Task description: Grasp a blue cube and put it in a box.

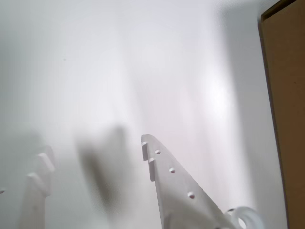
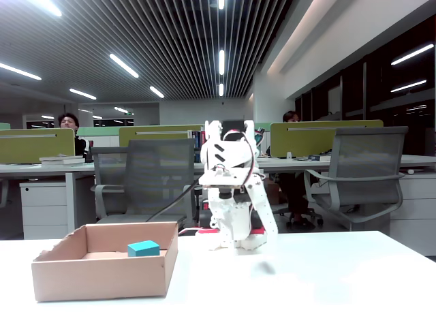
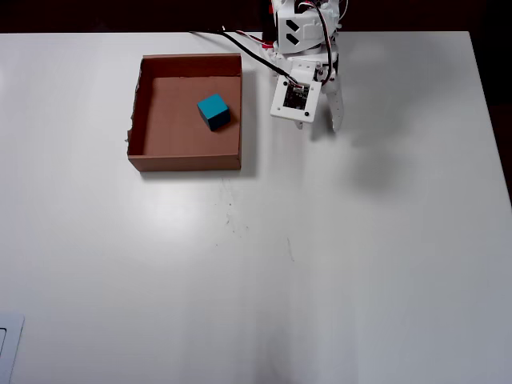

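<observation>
The blue cube (image 3: 214, 111) lies on the floor of the box (image 3: 192, 162), a shallow tan cardboard tray with a torn left corner. The fixed view shows the cube (image 2: 143, 248) resting behind the box's front wall (image 2: 102, 276). My gripper (image 3: 324, 126) hangs folded back near the arm's base, to the right of the box and apart from it. In the wrist view the gripper (image 1: 95, 148) is open, with only white table between its two fingers. A strip of the box's wall (image 1: 288, 95) shows at the right edge of that view.
The white table (image 3: 320, 264) spreads wide in front of the arm. Black and red cables (image 3: 232, 38) run from the base past the box's far corner. A white object (image 3: 8, 348) sits at the table's lower left corner. Office chairs (image 2: 143, 180) and desks stand behind.
</observation>
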You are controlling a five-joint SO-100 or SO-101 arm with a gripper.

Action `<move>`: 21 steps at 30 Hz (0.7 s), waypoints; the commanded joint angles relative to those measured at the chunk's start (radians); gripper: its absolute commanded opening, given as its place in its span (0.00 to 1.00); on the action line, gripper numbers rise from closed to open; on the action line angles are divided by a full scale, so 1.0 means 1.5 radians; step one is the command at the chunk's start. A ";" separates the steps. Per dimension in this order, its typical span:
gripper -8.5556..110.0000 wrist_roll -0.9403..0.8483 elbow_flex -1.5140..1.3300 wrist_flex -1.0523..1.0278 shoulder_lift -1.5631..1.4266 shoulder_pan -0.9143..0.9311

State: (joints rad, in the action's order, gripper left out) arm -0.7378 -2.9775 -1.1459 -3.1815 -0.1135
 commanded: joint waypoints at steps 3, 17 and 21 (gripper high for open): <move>0.28 -0.005 0.005 -0.003 -0.001 -0.005; 0.28 -0.005 0.005 -0.003 -0.001 -0.005; 0.28 -0.005 0.005 -0.003 -0.001 -0.005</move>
State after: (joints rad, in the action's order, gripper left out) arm -0.7378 -2.9775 -1.1459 -3.1815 -0.1135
